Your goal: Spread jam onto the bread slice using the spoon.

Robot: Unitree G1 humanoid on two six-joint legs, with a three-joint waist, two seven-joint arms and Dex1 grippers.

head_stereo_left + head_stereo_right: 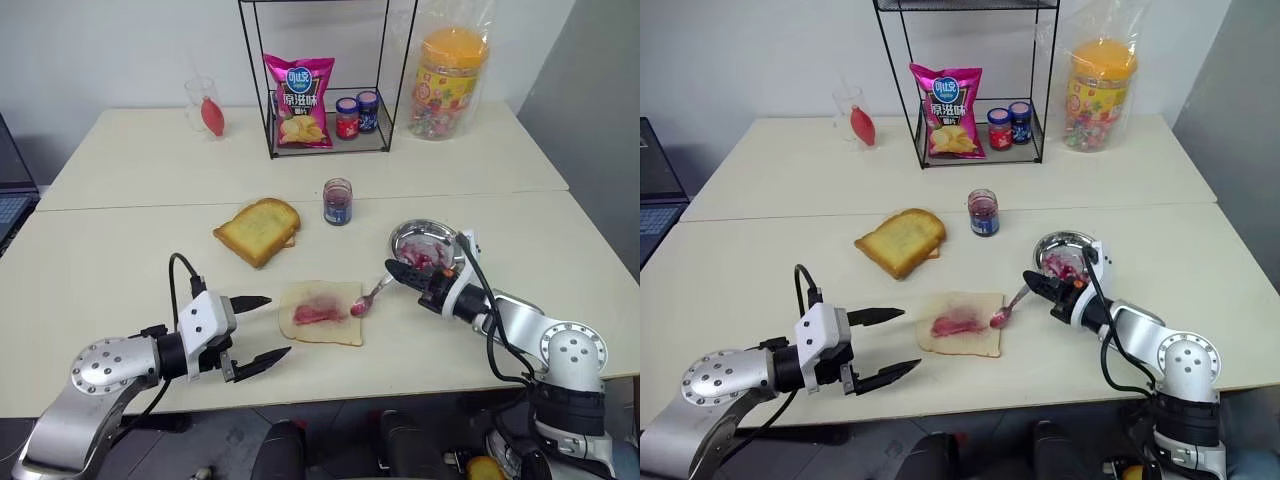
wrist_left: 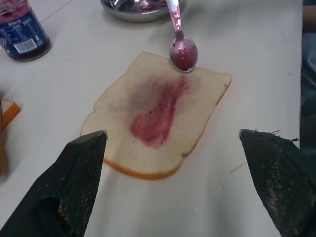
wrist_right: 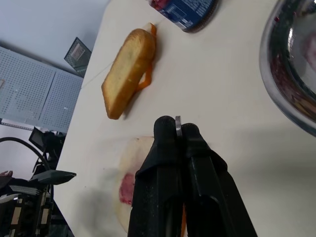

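Two pale counter tops (image 1: 120, 260) butt together in front of a white wall. At the far side stand a wire rack (image 1: 325, 80) holding a pink chip bag (image 1: 298, 100) and two small jars, plus a large candy tub (image 1: 450, 85) to the right.

Item positions:
- The bread slice (image 1: 320, 312) lies flat on the near counter, between my two hands.
- A thicker golden toast (image 1: 258, 230) lies farther back and to the left, well apart from the slice.
- A small glass jar (image 1: 338, 201) of dark preserve stands beyond the slice.
- The round steel dish (image 1: 425, 245) sits to the right of the slice, with red jam residue inside.

Hand states:
- My right hand (image 1: 397, 272) is clenched on the handle of the spoon (image 1: 368, 298). The bowl of the spoon carries jam (image 2: 183, 52) and sits at the right edge of the slice; I cannot tell whether it touches the bread.
- My left hand (image 1: 262, 327) is released, fingers spread wide, holding nothing, just left of the slice.

Progress, as I judge it:
- Done: one streak of jam (image 1: 318, 313) is laid along the centre of the slice.
- Remaining: most of the crumb surface is bare, but the spreading is finished. The spoon has to be put back in the steel dish and let go.
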